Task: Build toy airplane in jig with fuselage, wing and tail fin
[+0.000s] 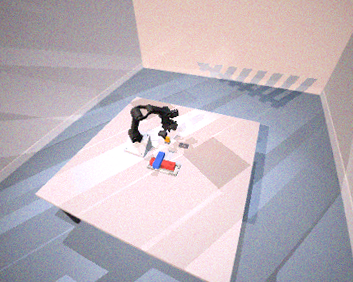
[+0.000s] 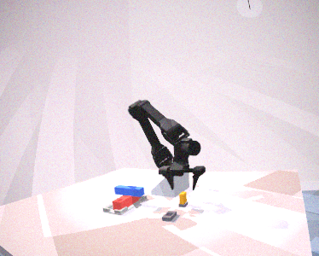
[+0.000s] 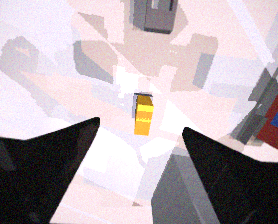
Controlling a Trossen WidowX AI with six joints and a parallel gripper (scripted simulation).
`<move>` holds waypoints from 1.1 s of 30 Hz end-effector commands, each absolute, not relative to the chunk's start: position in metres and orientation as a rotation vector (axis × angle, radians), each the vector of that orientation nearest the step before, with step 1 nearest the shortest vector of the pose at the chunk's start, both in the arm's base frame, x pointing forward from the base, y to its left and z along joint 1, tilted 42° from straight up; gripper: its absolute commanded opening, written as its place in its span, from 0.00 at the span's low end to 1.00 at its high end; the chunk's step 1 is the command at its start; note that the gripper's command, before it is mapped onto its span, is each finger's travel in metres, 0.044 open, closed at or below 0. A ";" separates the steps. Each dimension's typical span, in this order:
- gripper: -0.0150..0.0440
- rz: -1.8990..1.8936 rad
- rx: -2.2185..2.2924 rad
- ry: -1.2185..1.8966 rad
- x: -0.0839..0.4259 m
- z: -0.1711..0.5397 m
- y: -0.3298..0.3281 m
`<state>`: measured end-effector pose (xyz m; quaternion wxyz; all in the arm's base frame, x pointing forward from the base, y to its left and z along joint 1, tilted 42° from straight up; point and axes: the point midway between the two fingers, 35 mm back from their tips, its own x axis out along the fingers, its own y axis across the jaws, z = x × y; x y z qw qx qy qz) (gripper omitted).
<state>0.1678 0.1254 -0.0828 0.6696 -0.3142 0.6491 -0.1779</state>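
The red fuselage (image 1: 168, 165) (image 2: 122, 202) lies in the pale grey cradle (image 1: 177, 172) (image 2: 109, 209) (image 3: 250, 117). The blue wing (image 1: 159, 160) (image 2: 129, 190) lies across the top of the fuselage; its tab and the socket are hidden. The yellow tail fin (image 1: 167, 139) (image 2: 182, 197) (image 3: 144, 117) stands upright in a small dark holder (image 2: 182, 205), apart from the fuselage. My gripper (image 1: 168, 131) (image 2: 183, 189) (image 3: 142, 125) is open and empty, above the tail fin, with one finger to each side of it in the wrist view.
A second small dark grey holder (image 1: 184, 146) (image 2: 170, 216) (image 3: 160, 17) sits near the tail fin with nothing standing in it. A grey wedge-shaped block (image 1: 146, 144) (image 2: 164, 188) (image 3: 172, 190) stands by the arm's base. The cradle is at the right edge of the wrist view.
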 end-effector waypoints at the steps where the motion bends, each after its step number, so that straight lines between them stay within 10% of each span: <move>1: 1.00 -0.402 -0.718 1.466 0.168 -0.088 0.119; 30: 1.00 -0.404 -0.720 1.465 0.171 -0.120 0.089; 33: 0.87 -0.404 -0.720 1.465 0.171 -0.120 0.089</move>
